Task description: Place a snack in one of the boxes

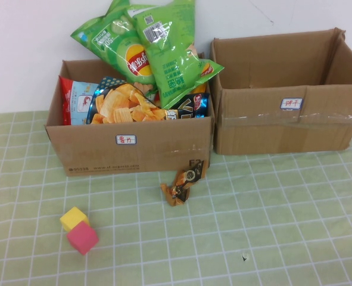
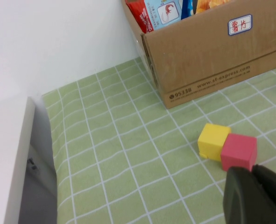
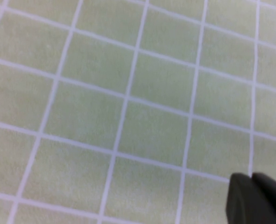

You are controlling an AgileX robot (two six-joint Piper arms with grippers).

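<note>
Tabletop (image 1: 271,232) under a green checked cloth, against a white wall.

Far left, near the front edge: yellow cube (image 1: 74,218) and red cube (image 1: 83,237), touching, the yellow one nearer the boxes.

Left hand (image 2: 251,179): seen only in the left wrist view, well above the cloth, dark fingers pressed together, pinching nothing.

Left of centre: left box (image 1: 128,152), open at the top, with a small white label (image 1: 126,139) on its front wall. Packed with snacks: red bag (image 1: 74,98) at its left end, chip bag (image 1: 125,102) printed with orange crisps beside it, and two green bags (image 1: 164,50) heaped on top, standing well above the rim.

Centre: dark packet (image 1: 184,182), the loose snack, on the cloth, tilted, upper end touching the front wall of the left box near its right corner. Outside both boxes.

Right: right box (image 1: 283,128), open at the top, just beside the left box, with a white label (image 1: 292,103) on its front wall and a strip of clear tape across it.

Right hand (image 3: 252,186): seen only in the right wrist view, above bare checked cloth, dark fingers closed against each other, pinching nothing; place on the tabletop not determinable.
</note>
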